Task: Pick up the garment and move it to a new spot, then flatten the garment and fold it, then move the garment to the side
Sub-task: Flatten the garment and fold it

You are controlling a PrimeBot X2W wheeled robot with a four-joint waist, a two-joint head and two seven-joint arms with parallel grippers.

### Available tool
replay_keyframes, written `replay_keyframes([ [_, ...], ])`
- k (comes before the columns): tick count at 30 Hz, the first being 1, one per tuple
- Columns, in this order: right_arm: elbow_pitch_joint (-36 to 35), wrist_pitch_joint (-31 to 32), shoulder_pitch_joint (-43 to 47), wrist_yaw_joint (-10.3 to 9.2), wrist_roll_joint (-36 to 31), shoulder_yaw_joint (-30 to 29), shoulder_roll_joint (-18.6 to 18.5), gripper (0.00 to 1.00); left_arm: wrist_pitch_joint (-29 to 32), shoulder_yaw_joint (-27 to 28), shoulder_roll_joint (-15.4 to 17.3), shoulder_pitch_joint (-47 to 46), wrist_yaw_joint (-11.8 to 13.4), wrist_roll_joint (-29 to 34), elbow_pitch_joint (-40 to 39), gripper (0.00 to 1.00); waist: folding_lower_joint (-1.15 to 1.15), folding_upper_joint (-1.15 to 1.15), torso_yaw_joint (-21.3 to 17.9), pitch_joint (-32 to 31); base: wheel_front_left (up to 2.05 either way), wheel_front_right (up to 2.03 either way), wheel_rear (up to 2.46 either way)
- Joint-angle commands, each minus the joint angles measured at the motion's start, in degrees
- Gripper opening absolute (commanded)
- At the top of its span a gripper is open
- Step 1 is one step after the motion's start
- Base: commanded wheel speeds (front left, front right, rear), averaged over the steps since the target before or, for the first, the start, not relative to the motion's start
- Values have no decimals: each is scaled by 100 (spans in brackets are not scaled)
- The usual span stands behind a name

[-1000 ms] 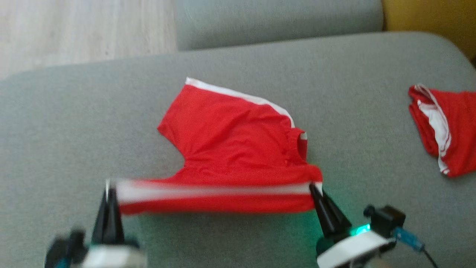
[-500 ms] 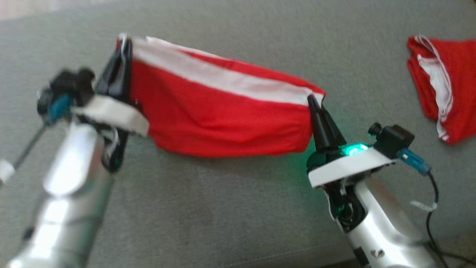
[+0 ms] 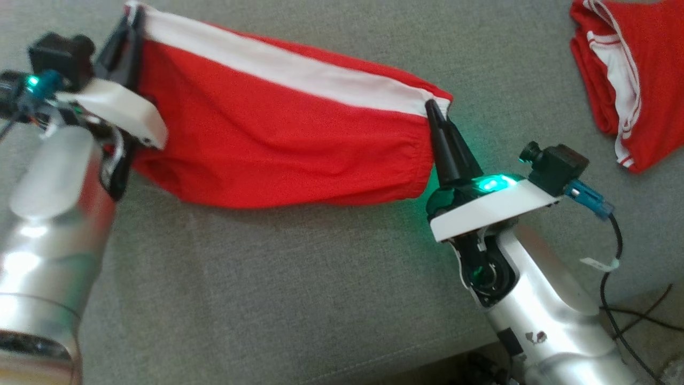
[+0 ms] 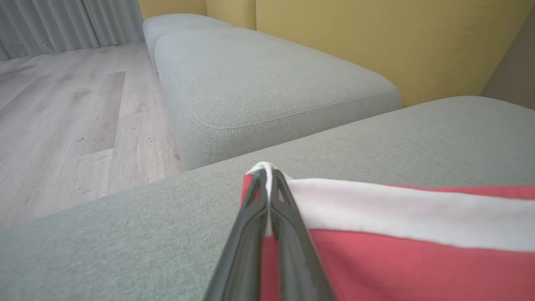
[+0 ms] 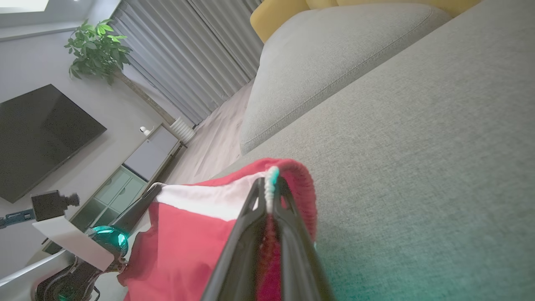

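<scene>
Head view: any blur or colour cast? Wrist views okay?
Head view: soft, blurriest around the left gripper; green light tints the couch beside the right gripper. Left wrist view: sharp, evenly lit garment. Right wrist view: sharp, teal cast lower right.

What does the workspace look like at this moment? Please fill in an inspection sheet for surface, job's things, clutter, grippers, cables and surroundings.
Surface: grey sofa cushion, a second cushion beyond it.
Job's things: red garment held by its white-striped edge, stretched between both grippers and hanging over the cushion.
Clutter: second red-and-white garment, bunched on the cushion to the robot's right.
Grippers: left gripper with fingers shut on one end of the striped edge; right gripper with fingers shut on the other end.
Cables: dark cable running down from the right wrist's blue connector.
Surroundings: wooden floor, yellow backrest, grey curtains, television, potted plant.
</scene>
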Motion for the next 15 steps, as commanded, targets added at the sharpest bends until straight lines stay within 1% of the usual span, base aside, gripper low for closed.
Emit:
replay_keyframes([
  [1, -161, -37, -85, 19, 30, 106, 92, 0, -75, 144, 286, -329, 11, -7, -60, 0, -1, 0, -29, 71, 0, 0, 0],
  [6, -151, -37, -174, 19, 69, 264, 92, 0, -177, 114, 349, -643, 78, 86, 454, 0, -1, 0, -31, 190, 0, 0, 0],
  [8, -124, -37, -200, 19, 51, 328, 92, 0, -201, 61, 299, -673, 68, 88, 620, 0, -1, 0, -29, 204, 0, 0, 0],
  [9, -88, -37, -203, 19, 31, 323, 92, 0, -210, 19, 269, -670, 61, 92, 692, 2, -1, 0, -23, 207, 0, 0, 0],
  [10, -33, -37, -206, 19, 4, 319, 92, 55, -215, -15, 232, -657, 54, 83, 766, 58, -1, 0, -12, 205, 0, 0, 0],
  [11, 19, -37, -214, 19, -45, 316, 92, 100, -219, -28, 192, -637, 48, 50, 847, 96, -1, 0, 1, 197, 0, 0, 0],
  [12, 66, -37, -222, 19, -126, 291, 92, 100, -229, -34, 159, -617, 44, 16, 925, 100, -1, 0, 11, 185, 0, 0, 0],
  [15, 188, -37, -206, 19, -428, 206, 93, 100, -311, -86, 64, -535, 32, -35, 1075, 100, -1, 0, 49, 107, 0, 0, 0],
])
